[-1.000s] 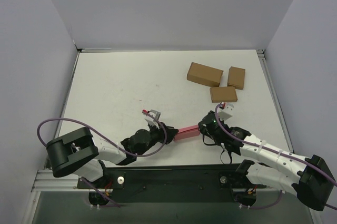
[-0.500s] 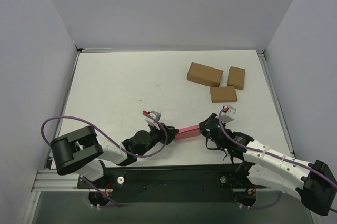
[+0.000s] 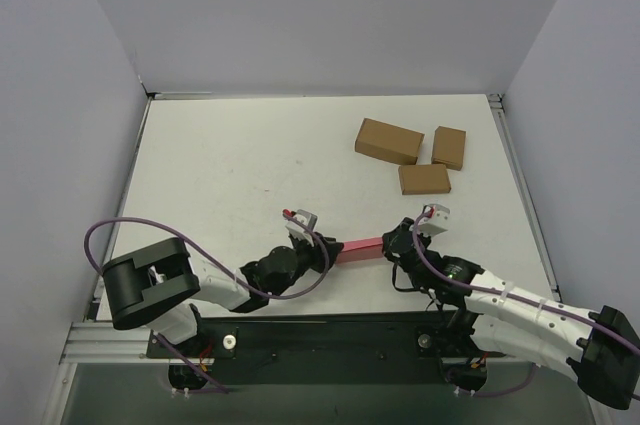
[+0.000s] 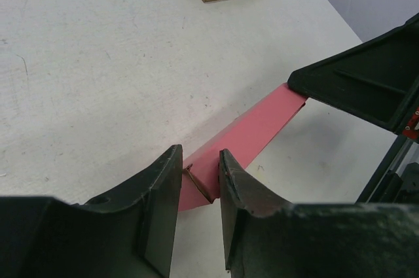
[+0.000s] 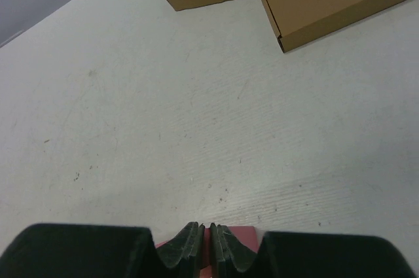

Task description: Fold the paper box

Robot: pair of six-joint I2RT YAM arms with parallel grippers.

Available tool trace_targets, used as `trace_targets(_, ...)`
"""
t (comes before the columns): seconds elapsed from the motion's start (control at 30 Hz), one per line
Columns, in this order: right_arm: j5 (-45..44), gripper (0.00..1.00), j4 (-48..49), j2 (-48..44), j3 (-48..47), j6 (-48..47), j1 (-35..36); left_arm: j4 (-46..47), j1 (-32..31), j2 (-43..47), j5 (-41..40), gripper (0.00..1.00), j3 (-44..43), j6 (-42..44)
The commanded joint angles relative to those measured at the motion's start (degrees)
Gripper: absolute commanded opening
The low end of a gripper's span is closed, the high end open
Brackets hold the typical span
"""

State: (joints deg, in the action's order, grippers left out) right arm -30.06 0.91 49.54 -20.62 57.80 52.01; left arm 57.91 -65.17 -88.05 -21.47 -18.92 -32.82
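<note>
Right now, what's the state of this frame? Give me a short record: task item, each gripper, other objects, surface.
item: paper box, pink-red, narrow, partly folded
position: near edge of table, spanning between the two grippers
left gripper: shut on one end of the paper box
right gripper: shut on the other end, jaws almost together
other objects: three brown boxes, far right, untouched
contact with table: unclear; a shadow under the paper box suggests it is raised
</note>
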Motion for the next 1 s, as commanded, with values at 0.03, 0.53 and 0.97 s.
trace_targets(0.03, -0.2, 0.17, -15.8, 1.3, 1.2, -4.4, 1.1, -28.4, -3.2, -7.3, -4.4, 0.38, -0.4, 5.7)
trace_targets(0.53, 13.3, 0.38, -21.2, -3.8, -6.2, -8.0, -10.0, -31.9, -3.9, -10.4, -4.9, 0.38, -3.1, 5.4)
trace_targets(0.97, 16.2, 0.36, -22.8, -6.0, -7.2, -7.2, -11.0, -32.2, -3.9, -9.5, -4.8, 0.38, -3.1, 5.6)
